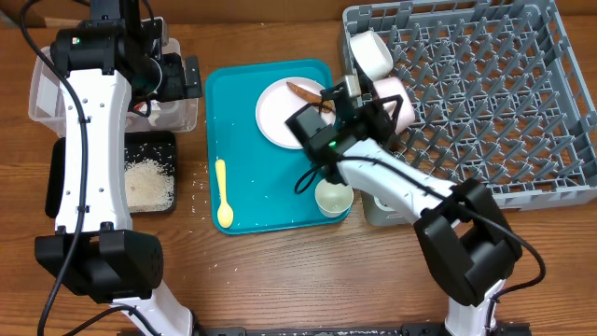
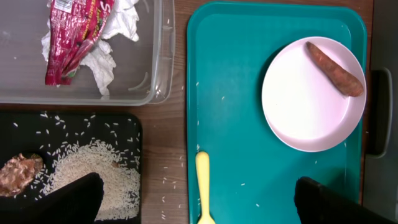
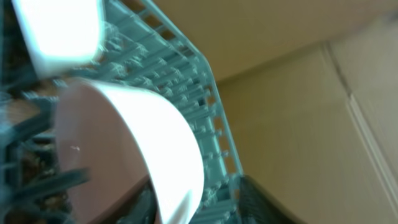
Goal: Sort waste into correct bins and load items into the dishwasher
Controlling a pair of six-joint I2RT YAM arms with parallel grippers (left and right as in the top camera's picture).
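Observation:
My right gripper (image 1: 376,105) (image 3: 200,202) is at the left edge of the grey dish rack (image 1: 485,103). Its fingers are apart, with the rim of a white bowl (image 1: 399,105) (image 3: 149,143) between them, against one finger. A second bowl (image 1: 371,52) stands in the rack. My left gripper (image 1: 177,79) (image 2: 199,205) is open and empty near the clear tub. The white plate (image 2: 305,106) holds the brown sausage (image 2: 334,68). The crumpled paper with red wrapper (image 2: 87,37) lies in the clear tub (image 2: 158,74). The rice (image 2: 99,177) and brown lump (image 2: 18,174) lie in the black tray (image 2: 127,127).
The plate, the spoon (image 1: 222,191) and a small white cup (image 1: 334,198) sit on a teal tray (image 1: 270,205). Loose rice grains lie on the wooden table (image 2: 171,162) between the trays. A cardboard wall stands behind the rack.

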